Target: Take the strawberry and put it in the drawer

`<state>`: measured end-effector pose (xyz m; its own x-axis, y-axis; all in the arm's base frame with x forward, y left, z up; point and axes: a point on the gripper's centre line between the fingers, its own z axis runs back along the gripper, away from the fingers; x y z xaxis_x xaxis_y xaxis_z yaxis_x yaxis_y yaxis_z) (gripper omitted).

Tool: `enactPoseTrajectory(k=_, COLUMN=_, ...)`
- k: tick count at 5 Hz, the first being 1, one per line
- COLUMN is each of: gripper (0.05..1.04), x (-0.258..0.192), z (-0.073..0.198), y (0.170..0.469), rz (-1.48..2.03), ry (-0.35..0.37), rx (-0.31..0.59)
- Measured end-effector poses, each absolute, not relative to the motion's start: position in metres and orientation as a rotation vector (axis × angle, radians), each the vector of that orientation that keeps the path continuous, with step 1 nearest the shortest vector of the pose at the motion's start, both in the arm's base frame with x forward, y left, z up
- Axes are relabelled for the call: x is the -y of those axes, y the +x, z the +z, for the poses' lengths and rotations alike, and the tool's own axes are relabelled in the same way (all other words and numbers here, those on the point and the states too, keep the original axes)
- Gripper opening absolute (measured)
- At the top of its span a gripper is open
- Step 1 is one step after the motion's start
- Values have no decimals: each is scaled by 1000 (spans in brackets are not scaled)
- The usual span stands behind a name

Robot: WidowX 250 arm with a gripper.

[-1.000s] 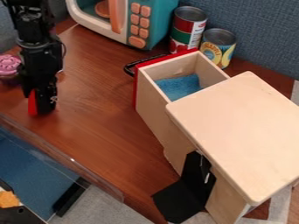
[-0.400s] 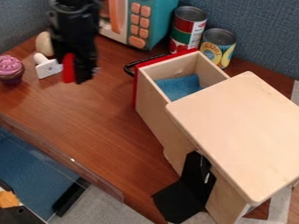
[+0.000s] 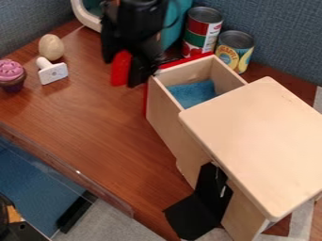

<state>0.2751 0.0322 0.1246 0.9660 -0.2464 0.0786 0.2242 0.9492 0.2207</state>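
Gripper (image 3: 124, 70): I judge it to be pinching the strawberry; the far contact is hidden from me.
Strawberry (image 3: 121, 70): at the gripper's tip, outside the drawer, beside its front end.
Slip hazard: the red fruit shows mostly at one side of the grip; an off-centre hold could let it drop on a jolt.
Collision hazard: too little lift could catch the red drawer front (image 3: 146, 99) and shove the drawer (image 3: 161, 106) inward.
Release hazard: opening short of the blue lining (image 3: 192, 93) could leave the fruit on the rim or outside.
Surface: brown wood-grain table (image 3: 94, 127); cupcake (image 3: 11, 76), egg-shaped piece (image 3: 51, 47) and white piece (image 3: 52, 73) at the view's left; two cans (image 3: 235, 49) behind the drawer.
Room: blue fabric partition (image 3: 270, 33) behind; grey carpet (image 3: 116, 223) below.
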Motion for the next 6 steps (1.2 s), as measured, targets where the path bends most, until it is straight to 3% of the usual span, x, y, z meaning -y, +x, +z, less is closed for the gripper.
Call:
enactPoseTrajectory(k=1, gripper=775, x=-10, z=139, y=290, rz=-243, ry=196, rx=107)
enactPoseTrajectory(k=2, gripper=775, x=6, z=135, y=305, rz=-250, ry=186, rx=71)
enactPoseTrajectory(k=5, gripper=775, x=33, z=87, y=340, rz=-245, ry=150, rx=19)
enactPoseTrajectory(k=6, gripper=775, x=38, z=85, y=345, rz=-247, ry=131, rx=25)
